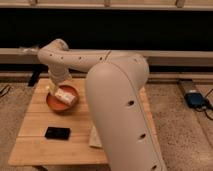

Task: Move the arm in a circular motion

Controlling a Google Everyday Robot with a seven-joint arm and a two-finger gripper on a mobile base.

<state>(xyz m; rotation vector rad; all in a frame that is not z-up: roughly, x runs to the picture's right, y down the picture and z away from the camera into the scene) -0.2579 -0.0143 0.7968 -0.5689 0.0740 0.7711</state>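
The cream-white arm (117, 95) fills the middle and right of the camera view with a thick rounded segment dotted with small dark holes. A thinner segment reaches left to a bulbous joint (56, 51), then bends down. The gripper (54, 86) hangs at its end, low over the left rim of an orange bowl (54, 105) on the wooden table (45, 150). Nothing can be made out in the gripper.
A pale boxy item (66, 96) lies in the bowl. A black flat device (57, 133) lies on the table's front left. A white sheet (94, 138) sticks out from behind the arm. A blue object (196, 99) sits on the floor at the right. A pale wall ledge runs behind.
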